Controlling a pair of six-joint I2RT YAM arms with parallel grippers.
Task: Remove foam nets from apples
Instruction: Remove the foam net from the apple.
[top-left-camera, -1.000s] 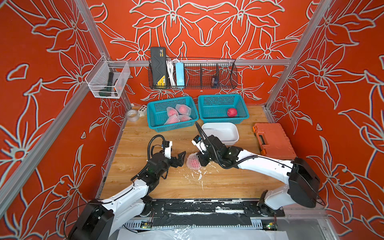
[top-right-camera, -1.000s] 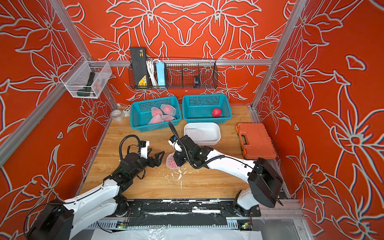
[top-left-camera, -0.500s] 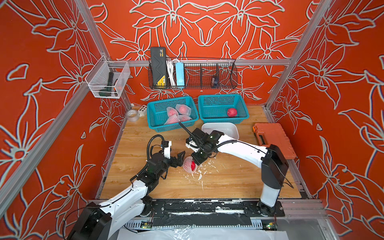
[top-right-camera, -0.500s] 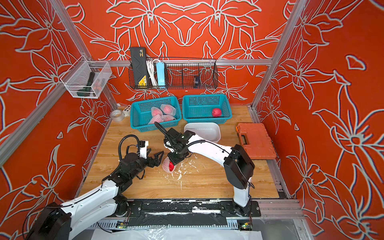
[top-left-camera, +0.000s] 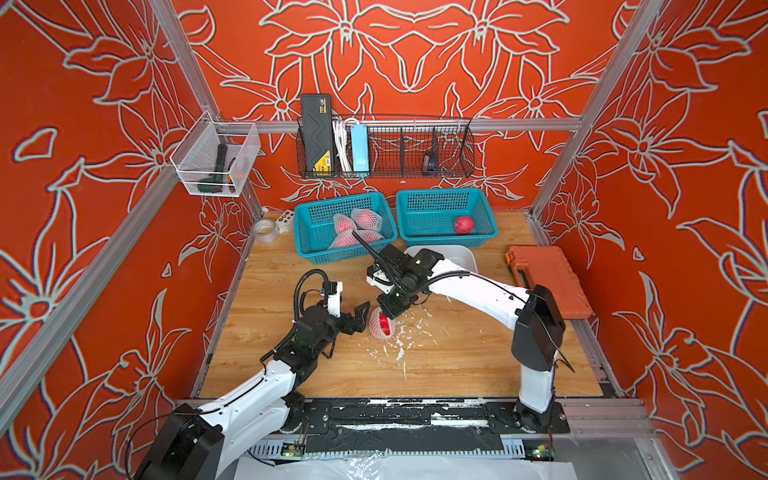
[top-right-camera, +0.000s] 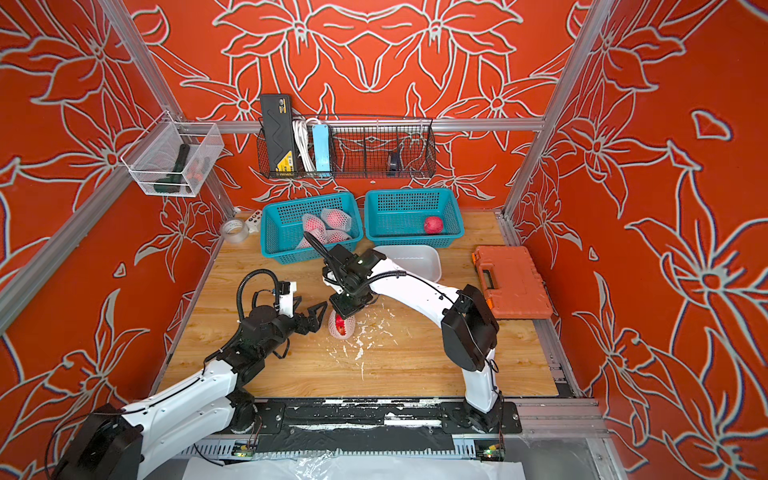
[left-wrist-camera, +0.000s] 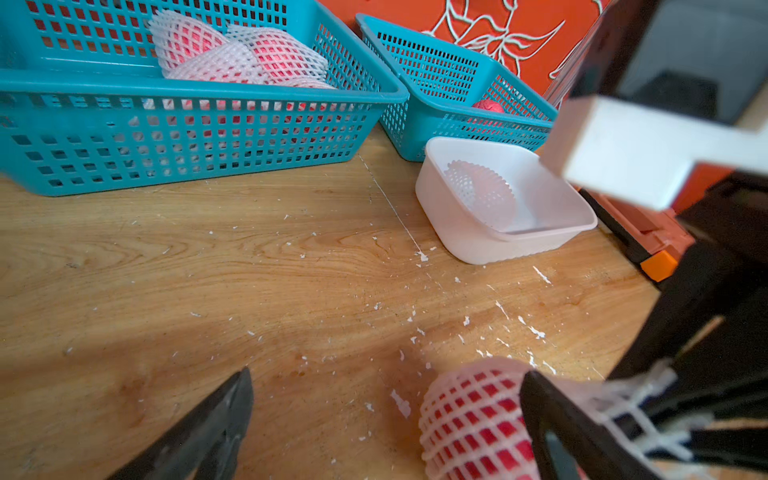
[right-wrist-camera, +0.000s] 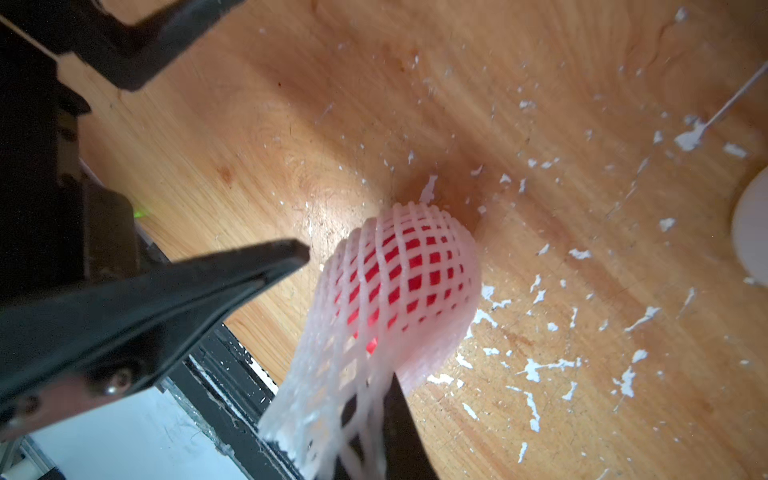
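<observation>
Netted apple: the apple (top-left-camera: 385, 323) sits low over the middle of the desk (top-left-camera: 457, 353), and I cannot tell whether it rests on the wood or hangs just clear. The foam net (right-wrist-camera: 419, 226) wraps most of it.
Right pincer: the right pincer (top-left-camera: 392, 311) comes down from the far side with the net's stretched tail caught between its fingers. It looks like a grip on foam only, not on fruit.
Left pincer: the left pincer (top-left-camera: 363, 318) gapes wide and empty just beside the apple.
Net's feel: probably light, soft and stretchy. It also looks crumbly (the foam crumbs (top-left-camera: 401, 353) strewn about say as much), so a hard yank may tear it.
Apple's feel: likely firm, smooth and inclined to roll, and it may bruise under a hard squeeze.
Where to hold: the loose tail for the net, and the round flanks for the apple, which the left pincer could brace.
Elsewhere: netted apples (top-left-camera: 357, 220) wait in the left teal basket (top-left-camera: 316, 249), one bare apple (top-left-camera: 464, 225) lies in the right teal basket (top-left-camera: 415, 241), and an empty net (left-wrist-camera: 482, 195) lies in the white tray (left-wrist-camera: 457, 245).
Change: a second ago the right arm lay low, reaching in from the right side. Now its elbow is up and the pincer is over the apple. The apple has barely shifted, bare red now shows at the net's mouth, and the left pincer has stayed put.
</observation>
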